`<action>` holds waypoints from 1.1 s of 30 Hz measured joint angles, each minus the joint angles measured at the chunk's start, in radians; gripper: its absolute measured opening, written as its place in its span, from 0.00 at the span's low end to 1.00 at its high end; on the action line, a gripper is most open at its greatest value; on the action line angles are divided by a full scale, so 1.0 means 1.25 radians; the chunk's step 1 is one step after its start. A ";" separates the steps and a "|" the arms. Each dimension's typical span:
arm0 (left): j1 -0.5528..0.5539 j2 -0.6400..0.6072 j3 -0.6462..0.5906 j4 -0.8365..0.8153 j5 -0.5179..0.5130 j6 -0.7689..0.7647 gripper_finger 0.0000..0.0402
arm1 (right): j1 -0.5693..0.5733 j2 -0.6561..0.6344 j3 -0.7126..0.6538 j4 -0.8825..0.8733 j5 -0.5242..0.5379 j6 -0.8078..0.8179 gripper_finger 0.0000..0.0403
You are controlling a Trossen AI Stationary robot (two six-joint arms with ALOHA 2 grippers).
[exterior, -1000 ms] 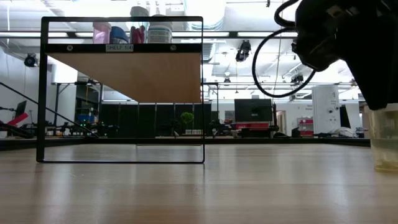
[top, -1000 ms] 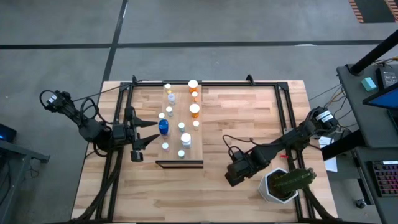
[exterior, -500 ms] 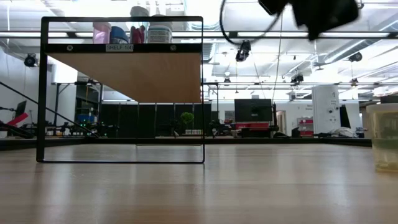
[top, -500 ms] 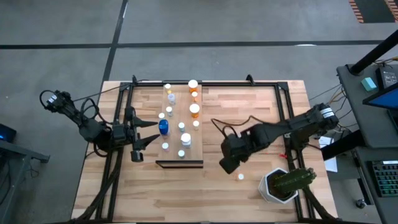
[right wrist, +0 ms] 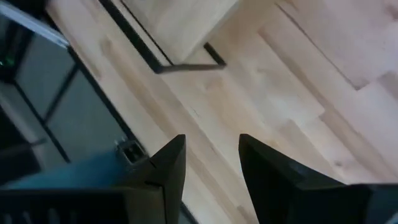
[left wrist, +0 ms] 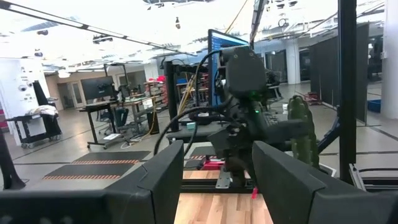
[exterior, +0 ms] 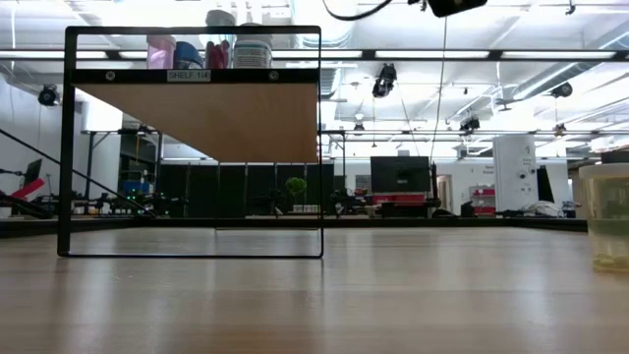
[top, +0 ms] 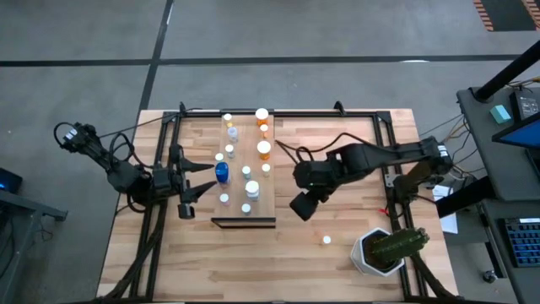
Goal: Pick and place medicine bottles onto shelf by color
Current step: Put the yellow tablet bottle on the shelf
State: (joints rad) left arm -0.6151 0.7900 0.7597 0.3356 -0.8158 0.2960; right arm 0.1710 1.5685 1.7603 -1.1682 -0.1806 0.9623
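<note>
The shelf [top: 243, 169], a pale board in a black frame, carries several medicine bottles: orange ones [top: 264, 150] along its right side, clear and white-capped ones [top: 246, 190], and a blue one [top: 222, 173]. One small white-capped bottle [top: 326, 241] rests on the tabletop near the cactus pot, touched by nothing. My right gripper [top: 298, 209] hangs open high over the table, right of the shelf's near corner, and its wrist view shows nothing between its fingers [right wrist: 211, 146]. My left gripper [top: 202, 179] waits open at the shelf's left side, pointing at the blue bottle.
A white hexagonal pot with a green cactus [top: 388, 249] stands at the near right. Black frame rails [top: 384, 152] run along the table's sides. Bare planks lie between the shelf and the right rail.
My right gripper has risen from just above the tabletop near the cactus pot and moved toward the shelf, rolling as it went. The small white-capped bottle, hidden under it a second ago, now shows alone on the planks.
</note>
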 joint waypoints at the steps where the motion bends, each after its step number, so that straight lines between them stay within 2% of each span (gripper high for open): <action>1: 0.000 0.000 0.000 0.001 -0.001 0.000 0.44 | -0.001 0.006 0.015 -0.022 0.002 -0.017 0.35; 3: 0.000 -0.001 0.000 0.001 -0.001 0.000 0.44 | 0.003 0.014 0.033 -0.068 0.037 -0.031 0.35; 5: 0.000 -0.001 0.000 0.003 -0.001 0.000 0.44 | 0.028 0.013 0.024 -0.124 0.061 0.008 0.35; 9: 0.000 -0.002 0.000 0.005 -0.001 0.000 0.44 | 0.102 0.011 -0.073 -0.171 0.010 0.135 0.39; 11: 0.000 -0.002 0.000 0.004 -0.001 0.000 0.44 | 0.138 0.012 -0.140 -0.130 0.009 0.200 0.44; 17: 0.000 -0.001 0.000 0.005 -0.001 0.007 0.44 | 0.189 0.013 -0.352 0.105 0.020 0.332 0.58; 21: 0.000 -0.001 0.000 0.005 -0.001 0.007 0.44 | 0.206 0.013 -0.442 0.173 0.021 0.405 0.62; 25: 0.000 -0.001 0.000 0.005 -0.003 0.007 0.44 | 0.214 0.010 -0.476 0.255 0.019 0.410 0.62; 33: 0.000 -0.001 0.000 0.005 -0.004 0.007 0.44 | 0.222 0.009 -0.516 0.332 0.011 0.466 0.55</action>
State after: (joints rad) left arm -0.6155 0.7887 0.7597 0.3424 -0.8204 0.3042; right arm 0.4480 1.5803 1.1148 -0.7530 -0.1669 1.5454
